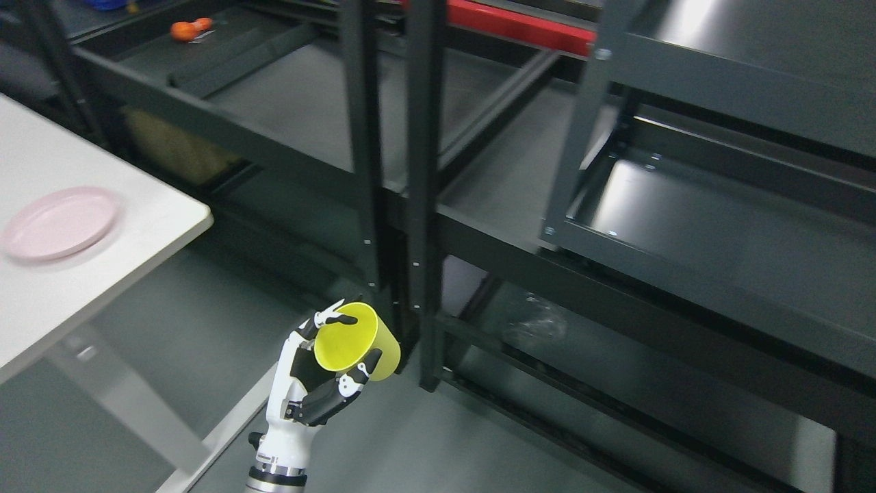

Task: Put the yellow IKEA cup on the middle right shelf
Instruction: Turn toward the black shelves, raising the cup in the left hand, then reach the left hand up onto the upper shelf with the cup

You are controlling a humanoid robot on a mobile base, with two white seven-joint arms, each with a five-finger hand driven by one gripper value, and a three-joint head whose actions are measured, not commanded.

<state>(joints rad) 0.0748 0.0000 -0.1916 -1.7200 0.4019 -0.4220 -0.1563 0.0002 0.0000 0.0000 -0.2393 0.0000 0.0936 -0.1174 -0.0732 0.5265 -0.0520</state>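
Left hand (321,380) wrapped round yellow cup (356,340), cup tilted. You risk clipping the black upright (423,205) just right en route to the shelf (718,239) → knock/drop.

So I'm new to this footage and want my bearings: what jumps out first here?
The bright yellow cup, held tilted in the left hand at the lower middle, stands out against the dark metal shelving that fills most of the view. At far left a pink plate sits on a white table, and a small orange object lies on a shelf at upper left.
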